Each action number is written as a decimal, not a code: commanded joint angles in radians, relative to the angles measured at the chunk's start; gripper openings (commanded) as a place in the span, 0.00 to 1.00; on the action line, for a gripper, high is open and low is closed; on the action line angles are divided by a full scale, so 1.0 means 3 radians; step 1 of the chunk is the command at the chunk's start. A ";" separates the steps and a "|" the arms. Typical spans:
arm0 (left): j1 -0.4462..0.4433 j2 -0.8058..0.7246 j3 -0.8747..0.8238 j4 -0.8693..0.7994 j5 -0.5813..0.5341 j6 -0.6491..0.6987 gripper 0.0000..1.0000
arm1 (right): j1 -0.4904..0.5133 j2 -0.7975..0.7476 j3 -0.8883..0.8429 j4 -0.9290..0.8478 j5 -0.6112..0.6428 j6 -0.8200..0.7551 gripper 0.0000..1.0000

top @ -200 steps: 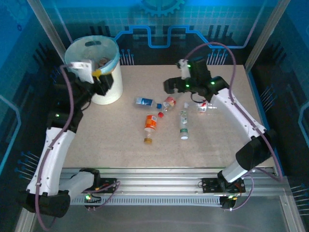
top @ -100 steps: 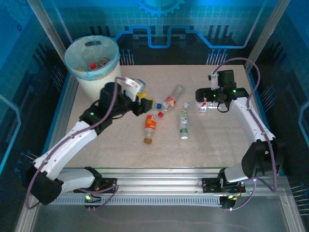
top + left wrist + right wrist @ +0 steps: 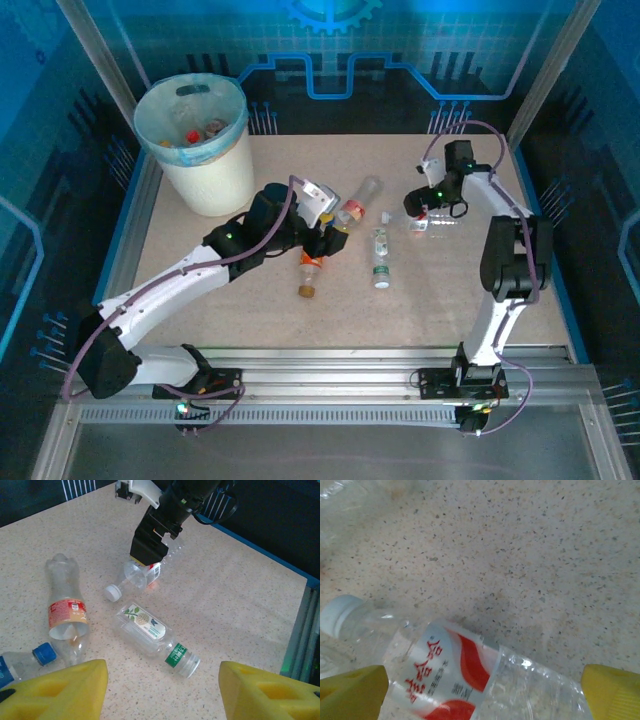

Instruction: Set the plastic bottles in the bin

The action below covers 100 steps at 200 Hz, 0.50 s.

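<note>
The cream bin with its pale blue liner stands at the back left, with bottles inside. Loose plastic bottles lie mid-table. They include an orange one, a clear one with a red label, a green-labelled one and a blue-capped one. My left gripper hovers open above them, holding nothing. My right gripper is open and low, its yellow pads either side of a clear red-and-white-labelled bottle.
A blue raised border edges the speckled table on the right. Metal frame posts stand at the back corners. The right arm reaches down close behind the bottle cluster in the left wrist view.
My left arm swung from the bin out to the bottles mid-table and its jaws widened. My right gripper moved right and came down over the red-and-white-labelled bottle.
</note>
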 commanded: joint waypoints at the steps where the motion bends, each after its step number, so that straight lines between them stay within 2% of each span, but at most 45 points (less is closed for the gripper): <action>1: -0.0025 -0.0111 0.0016 0.0027 -0.0137 0.0139 0.63 | -0.0021 0.0125 0.0170 -0.0268 -0.0116 -0.0109 1.00; 45: -0.0025 -0.0149 -0.0042 0.0092 -0.0222 0.0238 0.65 | -0.0035 0.0203 0.0131 -0.0368 -0.0066 0.0033 1.00; 53: -0.0027 -0.0153 -0.0048 0.0084 -0.0247 0.0245 0.69 | -0.0040 0.0213 0.0109 -0.0393 -0.0054 0.0060 1.00; 65: -0.0024 -0.0166 -0.0070 0.0103 -0.0278 0.0235 0.70 | -0.0042 0.0228 0.0079 -0.0439 0.0004 0.0110 1.00; 100: -0.0021 -0.0264 -0.0228 0.0242 -0.0288 0.0189 0.70 | -0.0067 0.0101 -0.0135 -0.0422 0.0008 0.0330 1.00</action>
